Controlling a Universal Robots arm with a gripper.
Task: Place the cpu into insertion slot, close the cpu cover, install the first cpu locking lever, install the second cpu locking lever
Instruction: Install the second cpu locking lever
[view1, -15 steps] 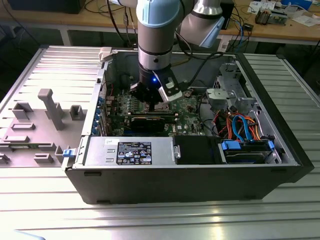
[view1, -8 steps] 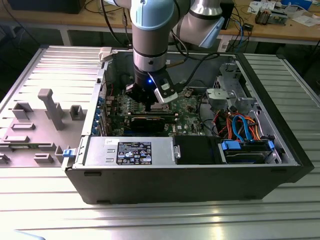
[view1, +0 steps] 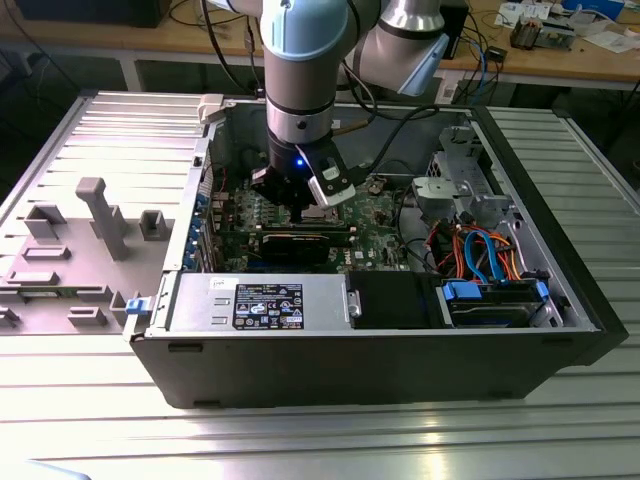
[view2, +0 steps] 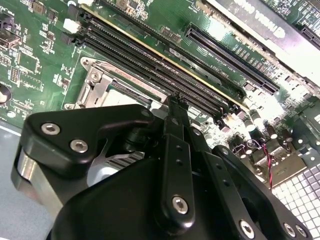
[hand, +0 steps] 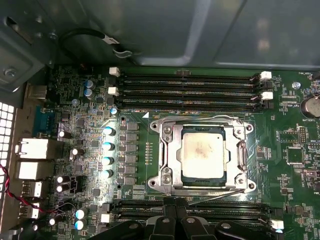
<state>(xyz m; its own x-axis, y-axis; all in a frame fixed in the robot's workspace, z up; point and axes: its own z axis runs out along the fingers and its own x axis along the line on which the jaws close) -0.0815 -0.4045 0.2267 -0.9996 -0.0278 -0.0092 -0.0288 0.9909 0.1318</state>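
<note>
In the exterior view, the grey and silver robot arm (view1: 298, 90) reaches down into an open black desktop computer case (view1: 370, 355) lying on a ribbed metal table (view1: 320, 440), and its black gripper (view1: 300, 205) hangs low over the green circuit board (view1: 375, 212), near the square socket area; from here I cannot tell how the fingers stand. A grey power supply box with a label (view1: 260, 300) lies along the near wall of the case, and orange and blue cables (view1: 485, 250) run on the exterior view's right. In the second wrist view, the gripper's black linkage and fingers (view2: 176, 107) come together to a narrow tip with nothing seen between them, just beside the long black memory slots (view2: 150, 60) and close to the silvery rim of the insertion slot (view2: 97, 82). In the first wrist view, the small flat square cpu with a dull silver-grey face (hand: 202, 151) sits inside the square insertion slot (hand: 165, 176), and the thin silvery metal cpu cover (hand: 202, 125) lies flat around it, framing the chip through its window. A thin metal locking lever (hand: 220, 194) runs along one side of the socket, angled slightly off the frame. The gripper tip (hand: 172, 212) hovers beside that side of the socket, over another bank of memory slots.
</note>
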